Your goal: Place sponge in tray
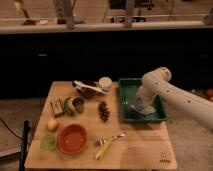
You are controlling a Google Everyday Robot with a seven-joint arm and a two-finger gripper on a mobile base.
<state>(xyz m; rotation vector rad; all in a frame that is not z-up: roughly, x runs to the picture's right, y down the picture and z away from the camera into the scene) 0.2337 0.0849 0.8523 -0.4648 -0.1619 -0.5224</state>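
A green tray sits at the right back of the wooden table. My white arm comes in from the right and bends down into the tray. My gripper is low inside the tray, near its middle. A pale bluish thing, which looks like the sponge, lies on the tray floor right at the gripper. Whether the gripper touches it I cannot tell.
On the table: an orange bowl, a green cup, a yellow fruit, a banana with a utensil, a dark pinecone-like thing, a can, a white cup, a dark bowl with a white utensil, a snack bar.
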